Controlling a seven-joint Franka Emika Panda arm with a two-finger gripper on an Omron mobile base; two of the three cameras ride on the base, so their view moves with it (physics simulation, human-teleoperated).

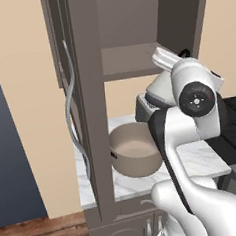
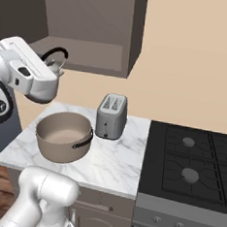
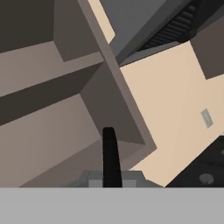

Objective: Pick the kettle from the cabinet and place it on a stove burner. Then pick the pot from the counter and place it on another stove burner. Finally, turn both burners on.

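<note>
The marble surface (image 2: 110, 169) carries the tan pot (image 2: 64, 135) at its near left, with a grey toaster (image 2: 111, 116) farther back and the black cooktop (image 2: 191, 166) to the right. Above, the arm reaches up to the cabinet (image 2: 88, 40) shelf, its pincer (image 3: 111, 164) clamped on the black handle of the kettle (image 2: 54, 59).

A home kitchen: marble counter (image 2: 112, 165) with toaster (image 2: 111, 116) and pot (image 2: 64, 136), black cooktop (image 2: 189, 163) right, open wooden cabinet (image 1: 95, 91) left.
</note>
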